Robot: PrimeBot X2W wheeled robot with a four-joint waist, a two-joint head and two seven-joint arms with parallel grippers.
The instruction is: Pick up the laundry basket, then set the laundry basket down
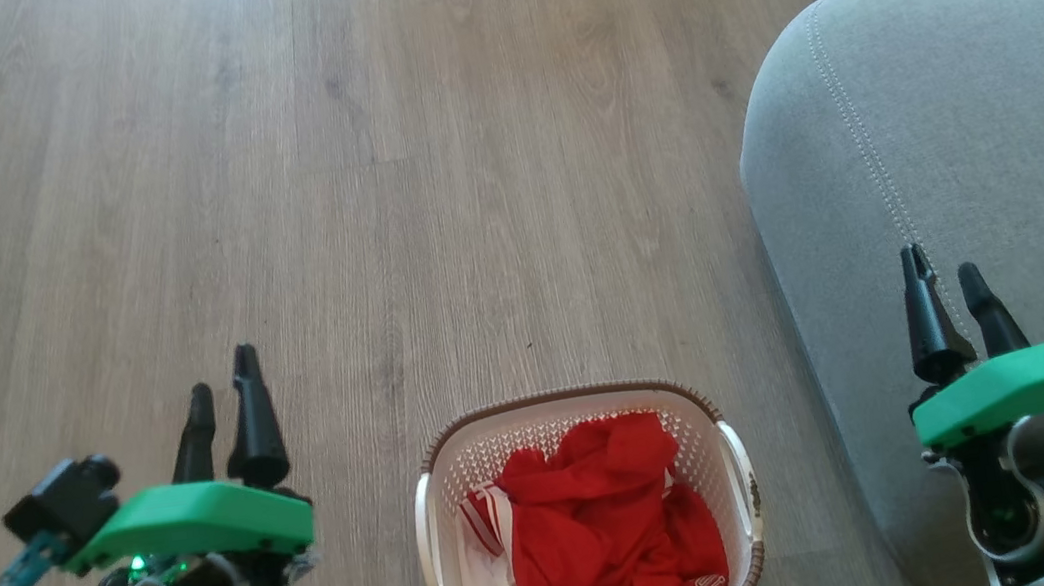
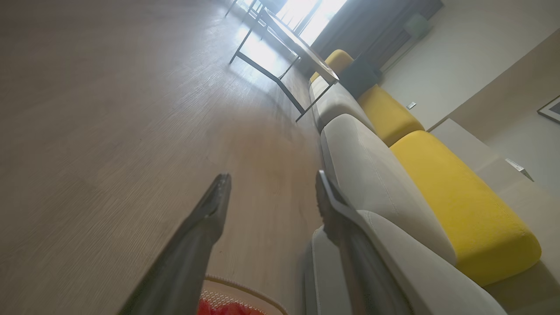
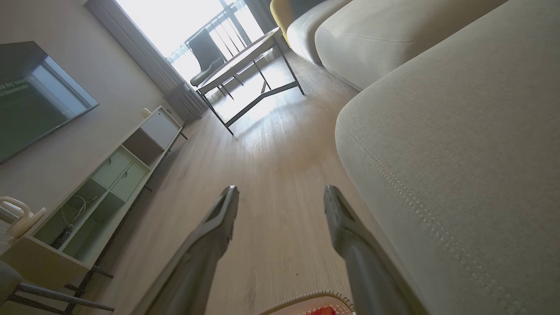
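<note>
The laundry basket (image 1: 739, 466) stands on the wooden floor at the bottom centre of the head view. It is white and perforated, with a brown rim and white side handles, and holds red and white clothes (image 1: 603, 524). My left gripper (image 1: 221, 378) hovers to the basket's left, open and holding nothing. To the basket's right, over the sofa's edge, my right gripper (image 1: 944, 263) is open and holds nothing too. A sliver of the basket rim (image 2: 245, 286) shows at the bottom of the left wrist view, between the open fingers (image 2: 210, 210). The rim (image 3: 306, 299) also shows in the right wrist view, below that gripper (image 3: 280, 194).
A grey sofa (image 1: 960, 175) stands close to the basket's right side. Yellow cushions (image 2: 459, 197) lie behind its seats. Farther off stand a black-legged table (image 3: 245, 57), a chair, a low shelf unit (image 3: 109, 175) and a wall screen. Wooden floor (image 1: 263, 166) stretches ahead and left.
</note>
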